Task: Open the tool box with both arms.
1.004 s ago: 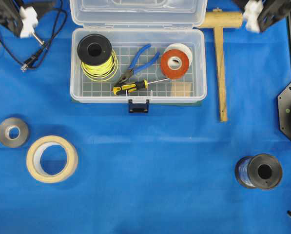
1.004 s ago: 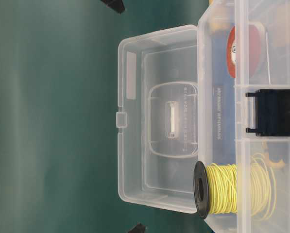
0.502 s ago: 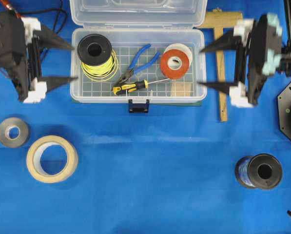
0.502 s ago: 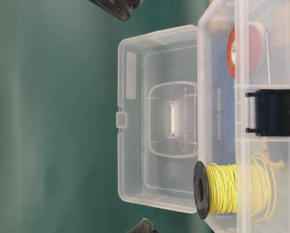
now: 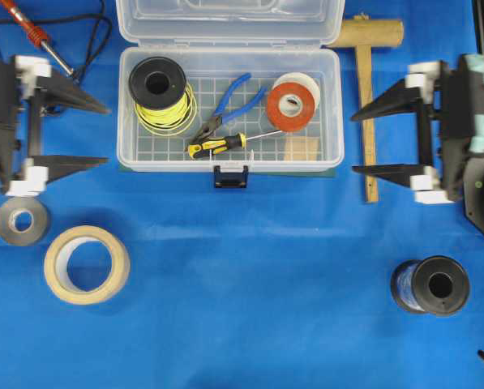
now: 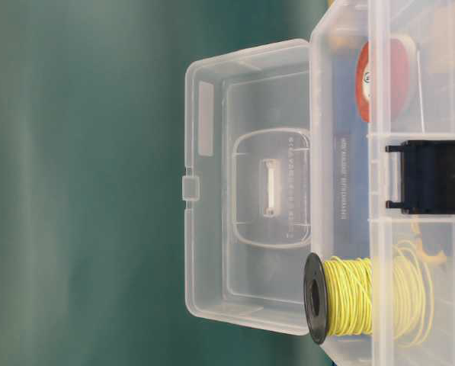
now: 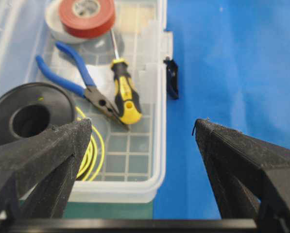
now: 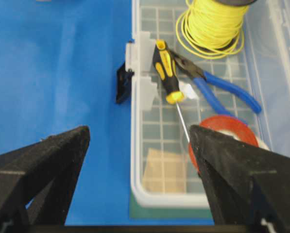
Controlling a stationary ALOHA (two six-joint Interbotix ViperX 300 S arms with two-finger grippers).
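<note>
I see the tool box at the far middle of the blue-covered bench, its clear lid swung fully back and the dark-blue latch hanging at the front wall. Inside lie a black spool of yellow wire, blue-handled pliers, a yellow-and-black screwdriver and a red tape roll stacked on a white one.

My left claw sits just off the box's left end, fingers spread wide and holding nothing, tips pointing at the box. My right claw mirrors it off the right end, equally wide and empty, its fingers straddling the wooden mallet that lies beside the box. Neither claw touches the case.

Nearer on the bench I see a grey tape roll, a beige masking-tape ring just beside it, and a dark spool with blue wire on the right. A red-handled soldering iron lies at the far left.
</note>
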